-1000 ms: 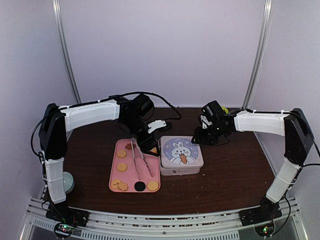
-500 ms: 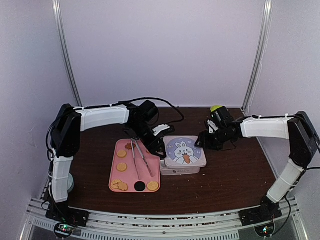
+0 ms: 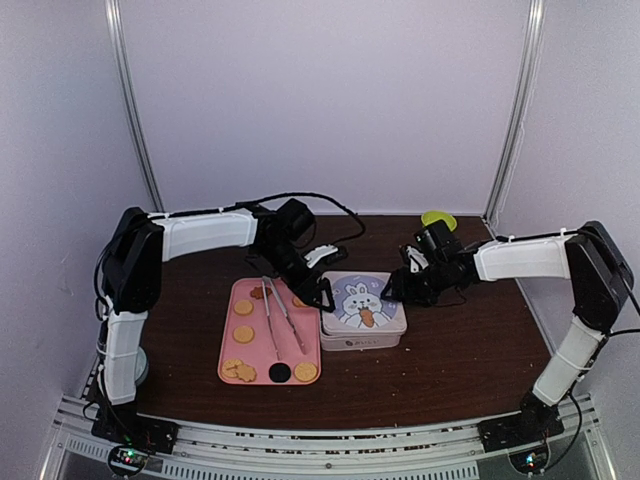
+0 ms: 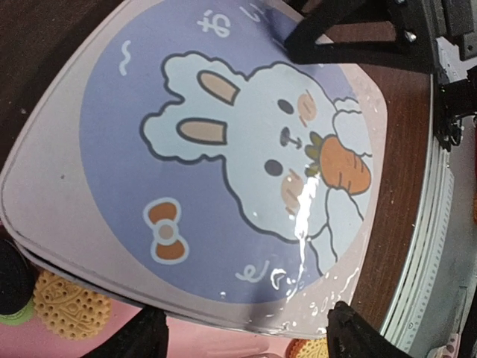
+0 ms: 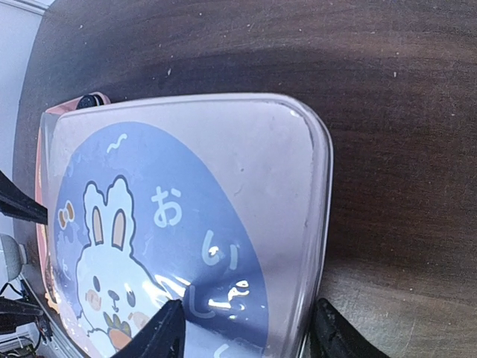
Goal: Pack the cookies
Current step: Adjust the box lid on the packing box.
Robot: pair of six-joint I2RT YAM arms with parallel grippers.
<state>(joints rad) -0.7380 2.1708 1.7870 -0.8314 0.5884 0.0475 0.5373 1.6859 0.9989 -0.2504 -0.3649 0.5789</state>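
Several golden cookies [image 3: 244,334] and one dark one [image 3: 280,373] lie on a pink tray [image 3: 228,340] with metal tongs [image 3: 280,318]. A golden cookie [image 4: 71,306] also shows under the lid's edge in the left wrist view. A tin with a bunny lid [image 3: 362,305] stands right of the tray. My left gripper [image 3: 322,292] is open at the lid's left edge [image 4: 247,317]; the lid [image 4: 223,149] fills that view. My right gripper [image 3: 395,290] is open at the lid's far right corner [image 5: 247,307], with one finger [image 5: 160,335] over the lid [image 5: 186,186] and the other beside its rim.
A green round object [image 3: 437,218] lies at the table's back right corner. A grey round object [image 3: 135,362] sits by the left arm's base. Cables trail over the table behind the tin. Dark wooden table [image 3: 470,340] lies right of the tin.
My left gripper has stayed at the lid's left edge. My right gripper swung out to the right, then came back down to the lid's right corner. The lid shifted slightly.
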